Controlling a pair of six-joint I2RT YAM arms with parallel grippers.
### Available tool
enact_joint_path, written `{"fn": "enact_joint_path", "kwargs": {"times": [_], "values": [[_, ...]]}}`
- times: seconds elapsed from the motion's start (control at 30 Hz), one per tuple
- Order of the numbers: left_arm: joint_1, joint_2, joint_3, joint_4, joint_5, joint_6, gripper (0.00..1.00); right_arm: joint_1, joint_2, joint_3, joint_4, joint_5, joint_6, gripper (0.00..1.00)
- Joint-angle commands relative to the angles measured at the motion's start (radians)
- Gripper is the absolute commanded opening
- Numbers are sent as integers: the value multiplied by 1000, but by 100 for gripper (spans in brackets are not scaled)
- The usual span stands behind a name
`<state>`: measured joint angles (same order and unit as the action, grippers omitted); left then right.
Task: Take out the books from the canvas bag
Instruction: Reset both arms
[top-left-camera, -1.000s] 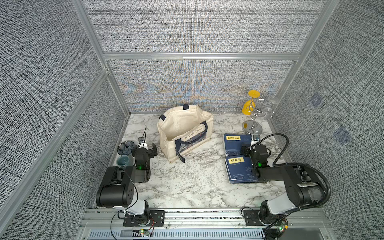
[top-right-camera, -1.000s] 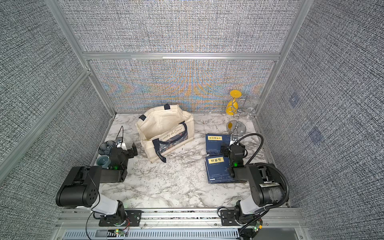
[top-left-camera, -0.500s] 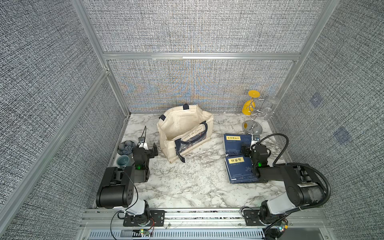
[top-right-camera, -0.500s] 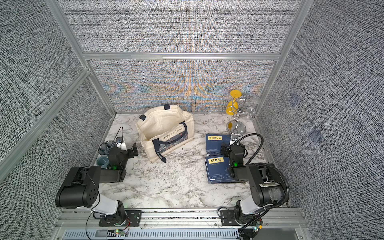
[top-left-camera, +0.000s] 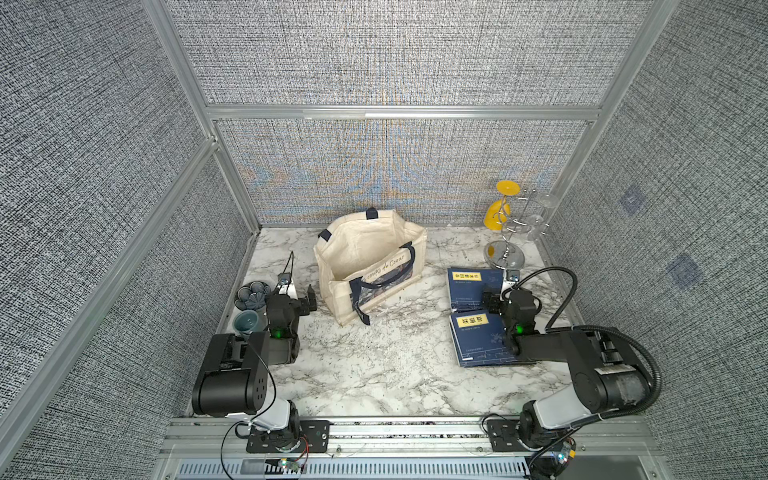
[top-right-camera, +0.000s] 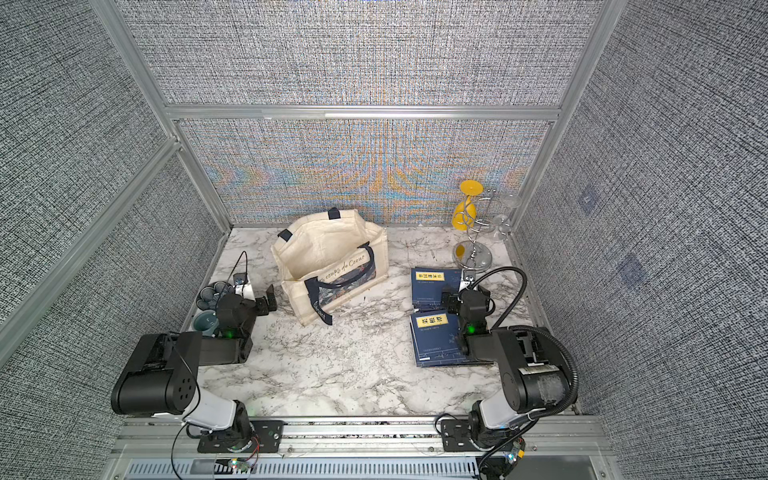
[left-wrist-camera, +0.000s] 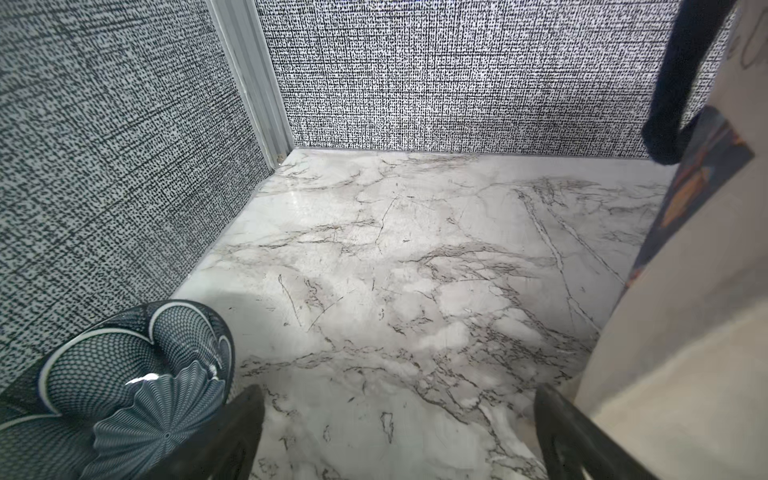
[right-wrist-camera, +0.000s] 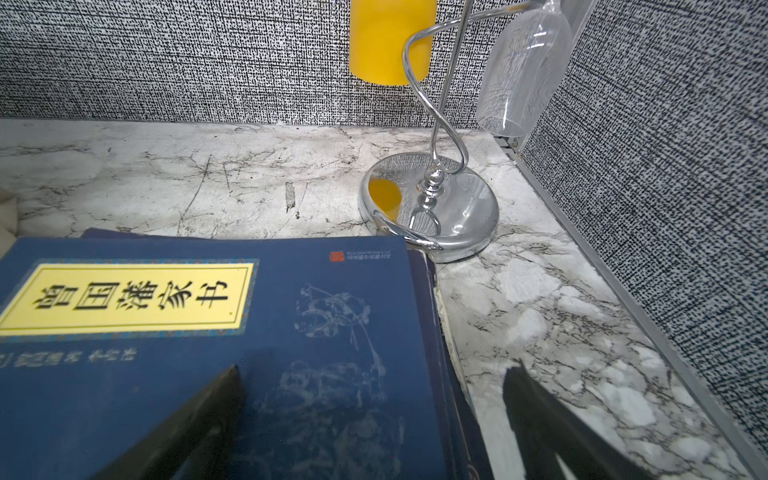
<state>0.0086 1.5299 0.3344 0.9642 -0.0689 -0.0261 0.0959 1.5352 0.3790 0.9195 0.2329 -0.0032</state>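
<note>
The books (top-left-camera: 478, 338) lie flat on the marble tabletop (top-left-camera: 374, 365), right of centre in both top views. They are dark blue with yellow title labels, in two spots: one toward the lower right, the other just above it in the frame, and their edges meet or nearly meet. In the right wrist view a second cover edge shows under the top book, so at least that spot is a stack.

The canvas bag (top-left-camera: 370, 266) stands upright at the centre of both top views, well apart from the books. Its mouth gapes open onto pale lining, and a navy handle droops over the printed front.

The right hand (right-wrist-camera: 374, 382) hangs low over the upper stack, spread wide and grasping nothing. One finger is above the cover, the other above bare marble beside the book's edge; whether it touches I cannot tell.

The left hand (left-wrist-camera: 395, 436) sits just left of the bag, likewise released and empty, over bare marble.

A patterned bowl (top-left-camera: 251, 293) and a teal cup (top-left-camera: 248, 322) sit at the tabletop's left edge. At the upper right stands a chrome rack (top-left-camera: 505, 253) carrying a yellow glass (top-left-camera: 496, 216) and a clear glass (top-left-camera: 540, 220).
</note>
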Motion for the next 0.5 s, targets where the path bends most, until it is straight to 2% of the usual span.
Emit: {"fn": "enact_joint_path", "kwargs": {"times": [0.0, 0.2, 0.3, 0.47], "values": [[1, 2, -1, 22, 7, 3, 100, 1, 4, -2, -27, 4, -14, 99], [1, 2, 1, 22, 10, 3, 100, 1, 5, -2, -28, 5, -14, 99], [0, 5, -15, 57, -64, -21, 100, 1, 5, -2, -27, 5, -14, 99], [-1, 2, -14, 48, -57, -20, 100, 1, 3, -2, -27, 4, -14, 99]]}}
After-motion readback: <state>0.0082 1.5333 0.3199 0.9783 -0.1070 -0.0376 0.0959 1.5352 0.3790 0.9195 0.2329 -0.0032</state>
